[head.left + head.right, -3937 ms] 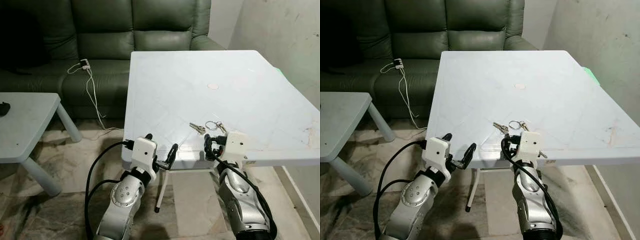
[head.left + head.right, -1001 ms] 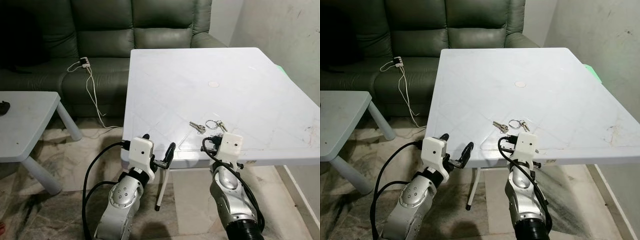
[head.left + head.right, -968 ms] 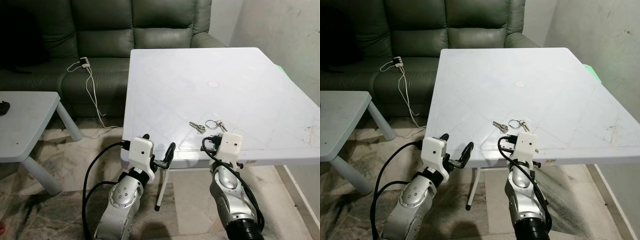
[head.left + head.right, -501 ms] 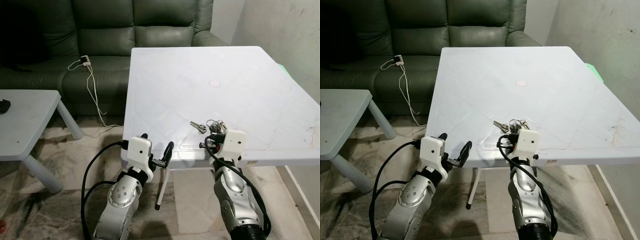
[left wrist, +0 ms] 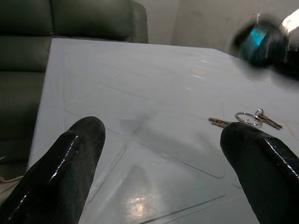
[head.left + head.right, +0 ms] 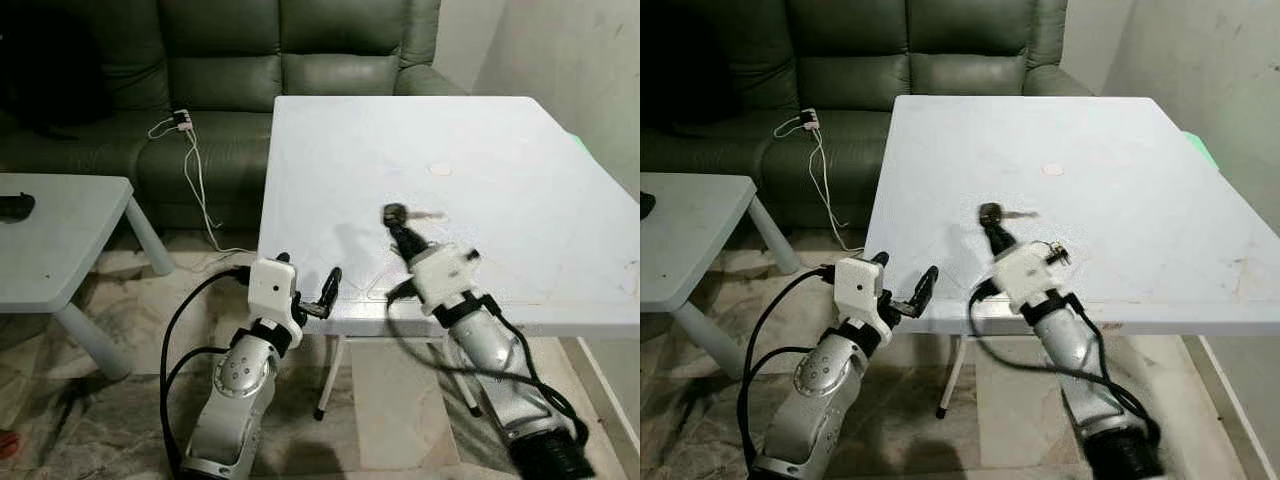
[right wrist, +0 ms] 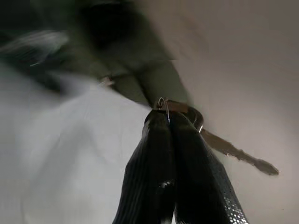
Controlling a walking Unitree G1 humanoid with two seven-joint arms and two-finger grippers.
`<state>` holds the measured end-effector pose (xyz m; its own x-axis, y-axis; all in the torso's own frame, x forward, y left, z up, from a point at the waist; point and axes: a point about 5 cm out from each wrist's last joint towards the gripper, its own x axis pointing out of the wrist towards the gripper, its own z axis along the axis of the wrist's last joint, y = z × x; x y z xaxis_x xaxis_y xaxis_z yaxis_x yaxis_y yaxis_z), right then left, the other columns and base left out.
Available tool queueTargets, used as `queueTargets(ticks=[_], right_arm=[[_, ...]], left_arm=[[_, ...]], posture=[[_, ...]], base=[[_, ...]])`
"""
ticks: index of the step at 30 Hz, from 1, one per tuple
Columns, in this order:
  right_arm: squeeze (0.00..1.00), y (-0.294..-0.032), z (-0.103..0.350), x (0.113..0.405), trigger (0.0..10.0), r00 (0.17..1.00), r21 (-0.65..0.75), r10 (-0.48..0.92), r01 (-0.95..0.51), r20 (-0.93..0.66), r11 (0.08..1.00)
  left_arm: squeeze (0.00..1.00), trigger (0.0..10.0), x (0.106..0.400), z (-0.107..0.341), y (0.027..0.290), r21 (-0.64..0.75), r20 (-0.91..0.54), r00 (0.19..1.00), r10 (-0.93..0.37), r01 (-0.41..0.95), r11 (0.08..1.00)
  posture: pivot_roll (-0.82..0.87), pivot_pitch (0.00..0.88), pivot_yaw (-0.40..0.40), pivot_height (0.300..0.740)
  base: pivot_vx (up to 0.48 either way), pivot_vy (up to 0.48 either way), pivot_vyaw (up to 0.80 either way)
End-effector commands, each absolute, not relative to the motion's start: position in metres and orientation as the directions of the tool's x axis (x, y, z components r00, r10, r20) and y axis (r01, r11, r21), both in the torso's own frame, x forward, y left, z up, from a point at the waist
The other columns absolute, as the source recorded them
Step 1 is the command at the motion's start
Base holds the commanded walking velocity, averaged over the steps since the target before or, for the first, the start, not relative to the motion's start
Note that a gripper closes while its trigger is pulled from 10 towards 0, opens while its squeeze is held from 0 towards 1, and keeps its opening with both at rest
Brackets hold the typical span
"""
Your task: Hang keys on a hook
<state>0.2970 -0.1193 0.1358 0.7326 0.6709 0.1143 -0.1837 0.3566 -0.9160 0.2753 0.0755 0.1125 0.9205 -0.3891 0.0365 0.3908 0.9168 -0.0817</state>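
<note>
White table (image 6: 500,180); right tool (image 7: 169,119) clamps a small object

Two silver arms, white wrist boxes, looping black cables, long black fingers (image 5: 70,172)

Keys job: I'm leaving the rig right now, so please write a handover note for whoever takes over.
Right gripper: shut on a small object, raised above the white table; picture blurred.
Left gripper: open, idle by the table's near edge.
Done: small object gripped and off the table.
Check: left wrist view shows a ring with keys lying on the table.
Left: find a hook, hang them.
</note>
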Motion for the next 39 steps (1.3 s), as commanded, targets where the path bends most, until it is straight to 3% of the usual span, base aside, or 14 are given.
queueTargets(ticks=[1, 3, 6, 12, 14, 15, 18, 26, 28, 31, 32, 34, 39], right_arm=[[0.0, -0.115, 0.13, 0.296, 10.0, 0.699, -0.969, 0.713, -0.129, 0.063, 0.212], [0.0, -0.121, 0.136, 0.301, 10.0, 0.725, -0.954, 0.681, -0.126, 0.098, 0.271], [0.0, -0.127, 0.136, 0.306, 10.0, 0.744, -0.955, 0.663, -0.13, 0.085, 0.268], [0.0, -0.135, 0.128, 0.314, 10.0, 0.837, -0.742, 0.526, -0.254, 0.153, 0.62], [0.0, -0.134, 0.13, 0.316, 10.0, 0.874, -0.571, 0.448, -0.275, 0.186, 0.774], [0.0, -0.129, 0.131, 0.314, 10.0, 0.894, -0.349, 0.4, -0.315, 0.203, 0.882], [0.0, -0.123, 0.134, 0.313, 10.0, 0.917, -0.135, 0.329, -0.305, 0.225, 0.943], [0.0, -0.127, 0.132, 0.312, 10.0, 0.951, 0.101, 0.217, -0.243, 0.219, 0.965], [0.0, -0.134, 0.131, 0.316, 10.0, 0.971, 0.256, 0.158, -0.201, 0.178, 0.945], [0.0, -0.14, 0.124, 0.321, 10.0, 0.988, 0.555, 0.142, -0.152, 0.062, 0.818], [0.0, -0.14, 0.124, 0.321, 10.0, 0.988, 0.555, 0.142, -0.152, 0.062, 0.818], [0.0, -0.141, 0.124, 0.323, 10.0, 0.992, 0.74, 0.123, -0.092, 0.012, 0.666], [0.0, -0.134, 0.119, 0.326, 10.0, 0.987, 0.876, 0.137, 0.011, -0.088, 0.483]], left_arm=[[0.0, 10.0, 0.277, 0.114, 0.072, -0.1, 0.046, 0.919, -0.391, 0.393, 0.914], [0.0, 10.0, 0.278, 0.114, 0.071, -0.102, 0.048, 0.919, -0.391, 0.394, 0.914], [0.0, 10.0, 0.278, 0.114, 0.071, -0.102, 0.052, 0.919, -0.39, 0.394, 0.914], [0.0, 10.0, 0.279, 0.115, 0.071, -0.106, 0.054, 0.923, -0.381, 0.384, 0.917], [0.0, 10.0, 0.28, 0.116, 0.072, -0.106, 0.059, 0.923, -0.381, 0.385, 0.917], [0.0, 10.0, 0.282, 0.118, 0.074, -0.114, 0.067, 0.929, -0.364, 0.37, 0.922], [0.0, 10.0, 0.287, 0.122, 0.082, -0.121, 0.08, 0.946, -0.314, 0.322, 0.939], [0.0, 10.0, 0.293, 0.128, 0.098, -0.184, 0.097, 0.966, -0.238, 0.252, 0.95], [0.0, 10.0, 0.298, 0.133, 0.104, -0.206, 0.114, 0.97, -0.214, 0.233, 0.95], [0.0, 10.0, 0.304, 0.137, 0.108, -0.217, 0.123, 0.971, -0.203, 0.226, 0.95], [0.0, 10.0, 0.304, 0.137, 0.108, -0.217, 0.123, 0.971, -0.203, 0.226, 0.95], [0.0, 10.0, 0.306, 0.139, 0.109, -0.226, 0.127, 0.972, -0.198, 0.223, 0.948], [0.0, 10.0, 0.305, 0.138, 0.106, -0.26, 0.125, 0.971, -0.201, 0.228, 0.938]], posture=[[0.02, 0.0, -0.067, 0.74], [0.02, 0.0, -0.069, 0.74], [0.02, 0.0, -0.07, 0.74], [0.02, 0.0, -0.069, 0.74], [0.02, 0.0, -0.07, 0.74], [0.02, 0.0, -0.07, 0.74], [0.03, 0.0, -0.071, 0.74], [0.03, 0.0, -0.066, 0.74], [0.02, 0.0, -0.061, 0.74], [0.02, 0.0, -0.057, 0.74], [0.02, 0.0, -0.057, 0.74], [0.02, 0.0, -0.057, 0.74], [0.01, 0.0, -0.056, 0.74]], base=[[0.0, 0.0, 0.0], [0.0, 0.0, 0.0], [0.0, 0.0, 0.0], [0.0, 0.0, 0.0], [0.0, 0.0, 0.0], [0.0, 0.0, 0.0], [0.0, 0.0, 0.0], [0.0, 0.0, 0.0], [0.0, 0.0, 0.0], [0.0, 0.0, 0.0], [0.0, 0.0, 0.0], [0.0, 0.0, 0.0], [0.0, 0.0, 0.0]])
